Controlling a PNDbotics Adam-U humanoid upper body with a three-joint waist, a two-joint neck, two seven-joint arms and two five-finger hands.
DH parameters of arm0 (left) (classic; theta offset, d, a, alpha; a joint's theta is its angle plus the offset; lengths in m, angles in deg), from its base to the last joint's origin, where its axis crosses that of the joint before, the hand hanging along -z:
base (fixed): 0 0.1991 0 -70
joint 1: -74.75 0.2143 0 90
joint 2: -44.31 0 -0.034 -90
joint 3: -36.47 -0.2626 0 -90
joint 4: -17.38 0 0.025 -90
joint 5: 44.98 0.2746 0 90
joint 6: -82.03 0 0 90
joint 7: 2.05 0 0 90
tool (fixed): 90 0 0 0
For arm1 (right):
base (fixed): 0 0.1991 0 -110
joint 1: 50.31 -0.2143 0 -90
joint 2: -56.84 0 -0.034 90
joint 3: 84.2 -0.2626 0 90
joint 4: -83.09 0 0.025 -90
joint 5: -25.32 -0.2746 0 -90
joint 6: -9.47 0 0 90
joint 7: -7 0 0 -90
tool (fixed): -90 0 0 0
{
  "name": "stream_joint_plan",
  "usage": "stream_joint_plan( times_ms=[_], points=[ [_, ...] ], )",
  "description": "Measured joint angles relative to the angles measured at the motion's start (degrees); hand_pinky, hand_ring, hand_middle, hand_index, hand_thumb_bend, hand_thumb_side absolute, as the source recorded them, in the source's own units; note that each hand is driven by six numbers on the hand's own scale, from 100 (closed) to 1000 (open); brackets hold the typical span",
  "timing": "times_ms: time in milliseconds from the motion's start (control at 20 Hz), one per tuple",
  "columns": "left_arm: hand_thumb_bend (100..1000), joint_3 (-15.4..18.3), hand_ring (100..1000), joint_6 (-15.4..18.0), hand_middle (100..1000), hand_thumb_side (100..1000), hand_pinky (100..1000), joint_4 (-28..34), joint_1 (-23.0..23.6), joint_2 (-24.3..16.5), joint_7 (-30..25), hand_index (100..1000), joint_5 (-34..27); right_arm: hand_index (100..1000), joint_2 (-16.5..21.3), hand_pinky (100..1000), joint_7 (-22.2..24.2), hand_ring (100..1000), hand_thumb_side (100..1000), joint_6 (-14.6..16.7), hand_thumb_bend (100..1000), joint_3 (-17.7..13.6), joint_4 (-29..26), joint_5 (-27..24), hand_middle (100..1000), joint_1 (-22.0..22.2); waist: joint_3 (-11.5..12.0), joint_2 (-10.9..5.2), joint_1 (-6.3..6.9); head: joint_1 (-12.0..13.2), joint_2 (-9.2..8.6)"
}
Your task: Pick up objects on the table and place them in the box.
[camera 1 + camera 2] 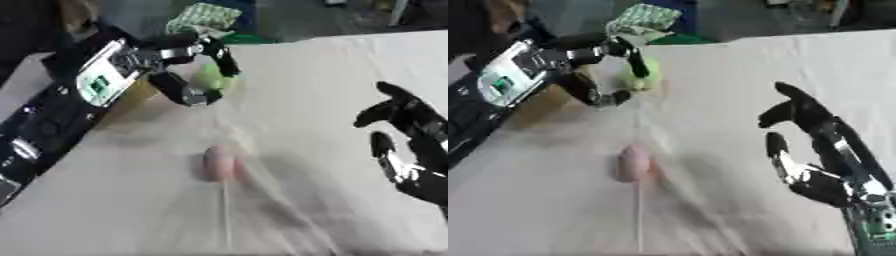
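Observation:
My left hand (188, 67) reaches in from the upper left, its fingers and thumb curled round a pale green round object (210, 77) held just above the cloth near the table's left edge. A pink oval object (220, 163) lies on the white cloth (306, 80) near the middle of the table. My right hand (815, 145) hangs at the right side, open with fingers spread and nothing in it. Under my left arm a brown, box-like shape (131, 102) shows only in part; it is mostly hidden.
A crease in the cloth runs from the pink object toward the front edge. Beyond the table's far edge lies a green-and-white checked cloth (203, 17). Dark floor shows past the left edge.

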Motion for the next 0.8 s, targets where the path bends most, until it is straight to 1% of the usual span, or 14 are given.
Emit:
stream_joint_plan(
  times_ms=[50, 100, 150, 200, 350, 500, 650, 800],
  points=[
    [324, -0.4, 688, 0.0, 642, 235, 769, 0.1, -0.1, 0.0, 0.0, 798, 0.7, 1000, 0.0, 819, 0.0, 660, 470, 0.0, 100, 0.0, 0.0, 0.0, 636, 0.0, 0.0, 0.00, 0.04, 0.0, 0.00],
    [324, -1.0, 688, 0.0, 642, 235, 769, 0.2, -0.1, 0.0, 0.0, 798, 1.5, 1000, 0.0, 819, 0.0, 660, 470, 0.0, 100, 0.0, 0.0, 0.0, 636, 0.0, -0.1, 0.00, 0.05, -0.2, 0.00],
    [379, -1.5, 698, 0.0, 659, 249, 771, 0.3, -0.1, 0.0, 0.0, 818, 2.4, 1000, 0.0, 818, 0.0, 660, 470, 0.0, 100, 0.0, 0.0, 0.1, 636, 0.1, -0.1, 0.00, 0.07, -0.2, 0.00],
    [453, -2.0, 709, 0.0, 672, 272, 772, 0.5, -0.1, 0.0, 0.0, 829, 3.3, 1000, 0.0, 818, 0.0, 660, 470, 0.0, 100, 0.0, 0.0, 0.1, 636, 0.2, -0.1, 0.00, 0.07, -0.3, 0.00],
    [547, -3.3, 719, 0.0, 681, 309, 773, 1.3, -0.3, 0.0, 0.0, 836, 6.2, 1000, 0.1, 818, 0.0, 660, 470, 0.0, 100, 0.0, 0.0, 0.3, 637, 0.2, -0.1, -0.02, 0.13, -0.5, 0.00],
    [560, -5.0, 727, 0.0, 685, 345, 776, 2.2, -0.9, 0.0, 0.0, 836, 8.6, 1000, 0.1, 818, -0.1, 660, 470, 0.0, 100, 0.0, 0.0, 0.3, 637, 0.4, 0.0, -0.14, 0.47, -0.8, 0.00],
    [536, -7.4, 732, 0.0, 687, 346, 779, 2.2, -1.2, 0.1, 0.0, 836, 10.7, 1000, 0.3, 818, -0.1, 660, 470, 0.0, 100, 0.0, 0.1, 0.3, 637, 0.4, 0.0, -0.22, 0.53, -1.0, 0.01],
    [516, -9.7, 734, 0.0, 686, 369, 781, 1.4, -1.2, 0.7, 0.0, 834, 12.6, 1000, 0.5, 818, -0.1, 660, 470, 0.0, 100, 0.0, 0.1, 0.3, 637, 0.4, 0.0, -0.21, 0.57, -1.2, 0.01]
  ],
)
